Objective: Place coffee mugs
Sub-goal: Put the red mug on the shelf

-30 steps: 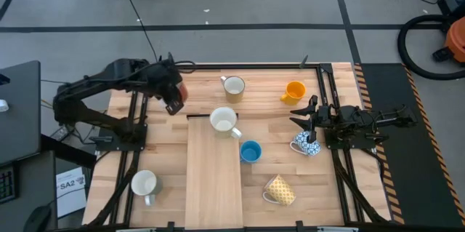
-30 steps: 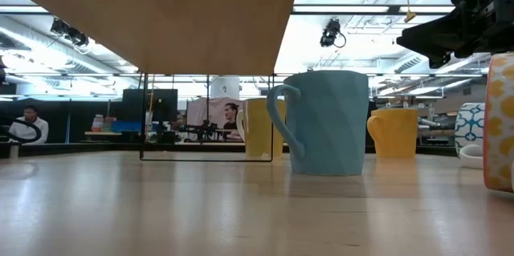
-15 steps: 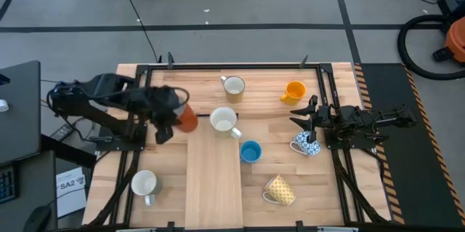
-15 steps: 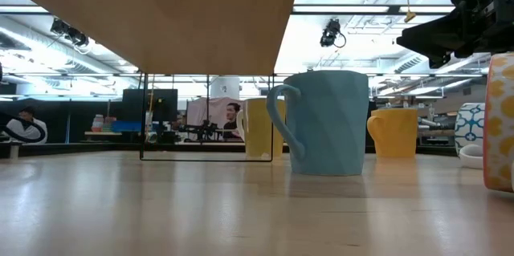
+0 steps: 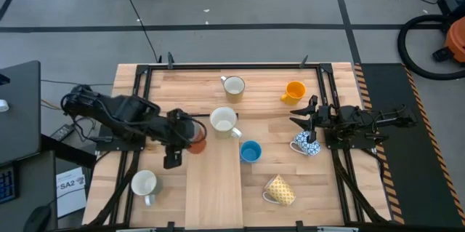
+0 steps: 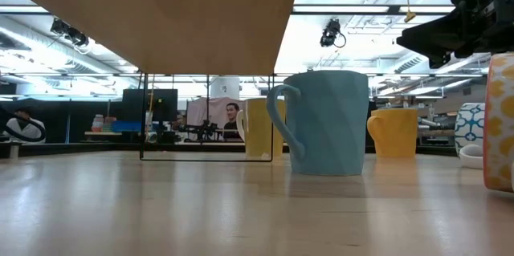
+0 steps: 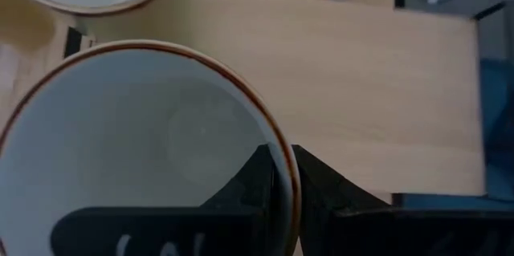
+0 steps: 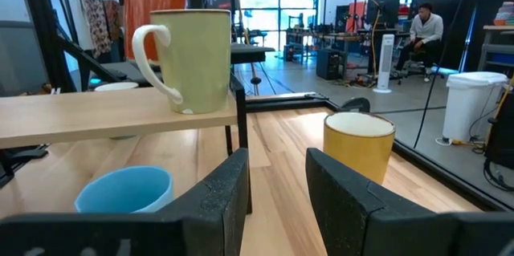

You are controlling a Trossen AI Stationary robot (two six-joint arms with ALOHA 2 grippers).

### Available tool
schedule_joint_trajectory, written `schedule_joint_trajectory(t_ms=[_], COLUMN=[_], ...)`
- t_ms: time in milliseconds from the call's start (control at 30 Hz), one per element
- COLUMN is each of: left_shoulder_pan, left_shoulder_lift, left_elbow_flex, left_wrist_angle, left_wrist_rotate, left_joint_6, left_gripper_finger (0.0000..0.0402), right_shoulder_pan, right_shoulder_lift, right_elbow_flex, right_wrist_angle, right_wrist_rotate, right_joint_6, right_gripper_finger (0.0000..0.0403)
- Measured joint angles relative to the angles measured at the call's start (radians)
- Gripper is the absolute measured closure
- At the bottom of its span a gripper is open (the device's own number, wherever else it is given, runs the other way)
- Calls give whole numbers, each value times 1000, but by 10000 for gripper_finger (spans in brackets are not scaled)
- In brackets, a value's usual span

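Pinching rim of orange ceramic mug with white inside [image 5: 195,138], left claw [image 5: 182,134] is held over left edge of raised light-wood shelf board [image 5: 214,188]. Tipping risked if released on that edge. Pale green mug [image 5: 224,121] crowded just beside; bare board offered nearer front. Right claw [image 5: 305,119] parked part-spread, empty, by blue-and-white patterned mug [image 5: 306,145] on desk [image 5: 276,126].
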Motion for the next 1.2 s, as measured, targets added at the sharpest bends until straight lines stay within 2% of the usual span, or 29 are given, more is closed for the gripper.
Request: schedule_joint_trajectory(t_ms=[233, 567, 1200], left_shoulder_pan=[12, 58, 134], left_shoulder_lift=[68, 103, 110], left_elbow_flex=[0, 0, 0], left_wrist_angle=[-9, -73, -71], left_wrist_rotate=[-4, -75, -76], left_joint_6=[111, 115, 140], left_gripper_finger=[366, 366, 365], right_shoulder_pan=[0, 0, 0], right_shoulder_lift=[0, 0, 1], right_elbow_flex=[0, 0, 0], right_wrist_angle=[0, -1, -3], right_wrist_rotate=[0, 0, 0], right_joint_6=[0, 0, 0], right_gripper_finger=[270, 270, 270])
